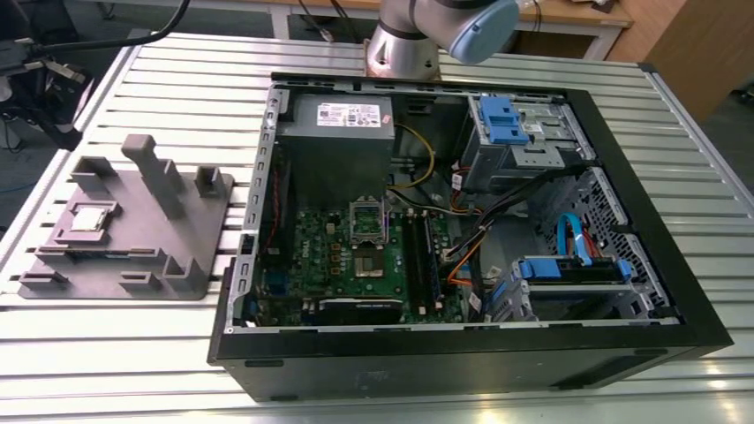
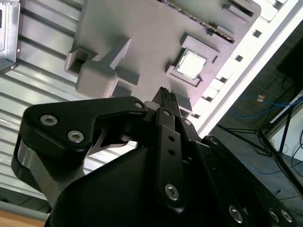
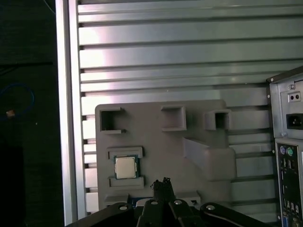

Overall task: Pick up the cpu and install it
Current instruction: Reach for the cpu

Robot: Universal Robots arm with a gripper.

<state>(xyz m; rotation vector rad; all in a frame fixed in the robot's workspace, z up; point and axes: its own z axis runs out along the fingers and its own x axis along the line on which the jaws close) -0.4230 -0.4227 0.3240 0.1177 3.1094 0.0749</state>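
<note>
The cpu (image 1: 92, 215), a small silvery square chip with a pale rim, lies flat in a recess of the grey fixture (image 1: 177, 238) at the exterior view's left. Both wrist views look down on the cpu (image 3: 125, 167) (image 2: 191, 65) from well above. My gripper (image 3: 162, 183) (image 2: 165, 94) hangs high over the fixture, a little to one side of the chip and apart from it. Its black fingers are shut together with nothing between them. In the open computer case, the motherboard's socket (image 1: 367, 216) stands uncovered.
The black computer case (image 1: 471, 353) lies on its side on the slatted metal table (image 1: 177, 71), with cables, drive cages and a power supply (image 1: 342, 115) inside. Its rear panel (image 3: 289, 142) borders the fixture. The table's edge (image 3: 66, 118) runs close beside the fixture. Upright grey posts (image 1: 154, 172) rise from the fixture.
</note>
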